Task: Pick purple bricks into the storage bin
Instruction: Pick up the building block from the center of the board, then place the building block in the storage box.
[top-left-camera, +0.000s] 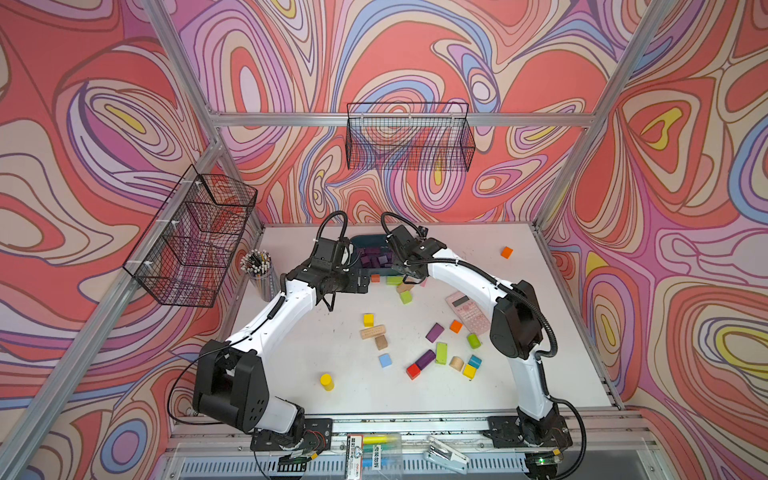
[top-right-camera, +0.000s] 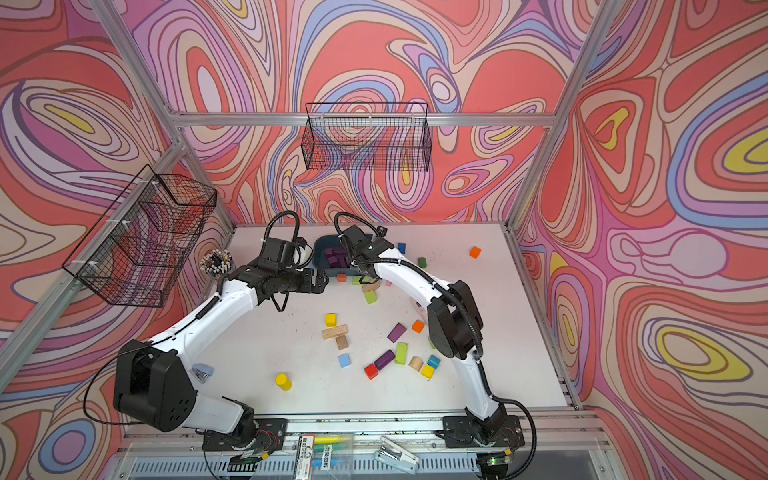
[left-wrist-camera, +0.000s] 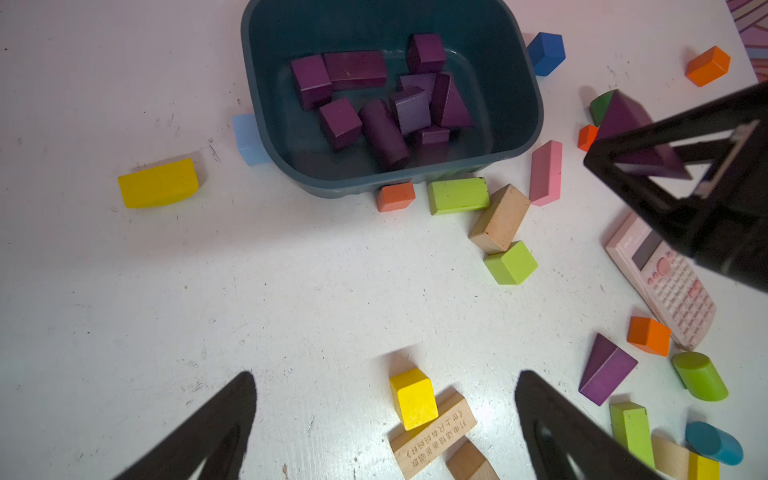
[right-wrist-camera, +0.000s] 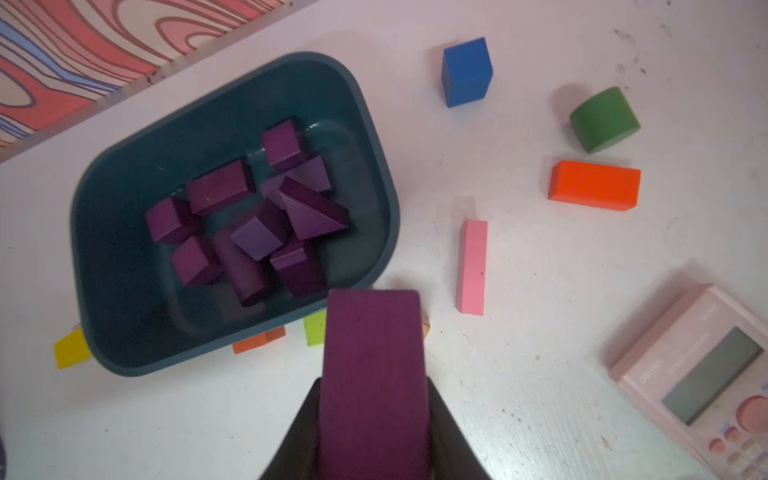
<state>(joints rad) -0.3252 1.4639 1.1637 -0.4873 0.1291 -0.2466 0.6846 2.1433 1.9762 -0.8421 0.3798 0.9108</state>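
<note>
Two white arms (top-left-camera: 257, 336) with black joints, black corrugated cables (top-left-camera: 473, 267), and seemingly matte black jaws.

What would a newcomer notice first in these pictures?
The swirling pink and red walls surround the whole cell. At the far side of the white table, the teal storage bin holds a heap of purple bricks, and the right hand, shut on another purple brick, hangs near its rim.
</note>
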